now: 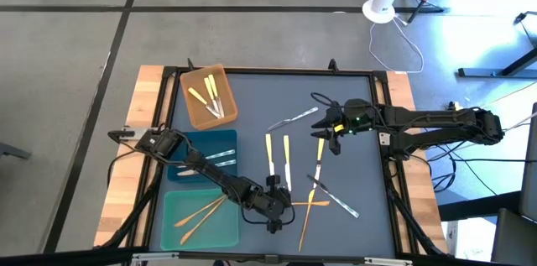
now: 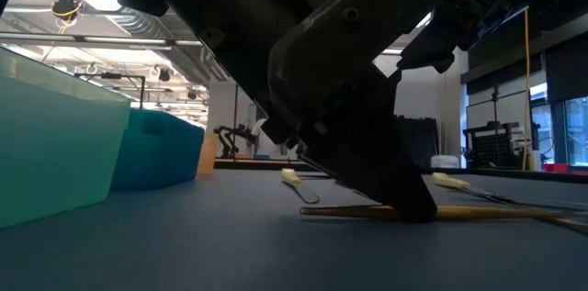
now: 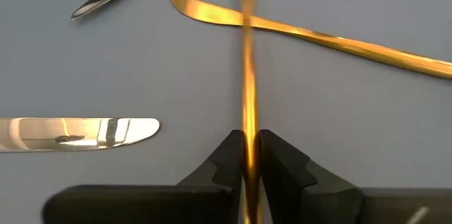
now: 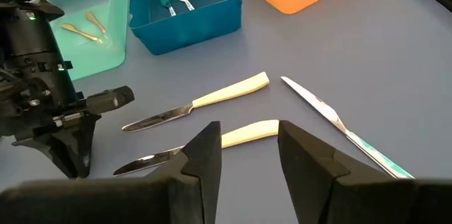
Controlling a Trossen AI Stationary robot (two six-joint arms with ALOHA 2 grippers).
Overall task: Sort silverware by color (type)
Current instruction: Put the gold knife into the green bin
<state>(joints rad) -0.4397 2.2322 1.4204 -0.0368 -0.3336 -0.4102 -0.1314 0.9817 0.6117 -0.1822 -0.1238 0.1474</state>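
We saw the silverware scattered over the grey-blue table mat (image 1: pixel 352 165): two yellow-handled knives with silver blades (image 1: pixel 278 162) lying side by side at its centre, all-silver pieces (image 1: pixel 334 196) toward one and four o'clock, and two slim orange-gold utensils crossing near six o'clock. More pieces lay sorted at nine o'clock, yellow-handled ones in the brown tray (image 1: pixel 198 106), silver ones in the blue tray (image 1: pixel 220 139), gold ones in the teal tray (image 1: pixel 220 227). The left gripper (image 3: pixel 248 155) was down on the mat at six o'clock, its dark fingers (image 3: pixel 224 160) clenched on the orange-gold utensil (image 3: pixel 248 75), which lay across the second gold knife (image 3: pixel 311 34). The right gripper (image 4: pixel 247 155) hung at two o'clock over the yellow-handled knives, its fingers parted, with nothing between them.
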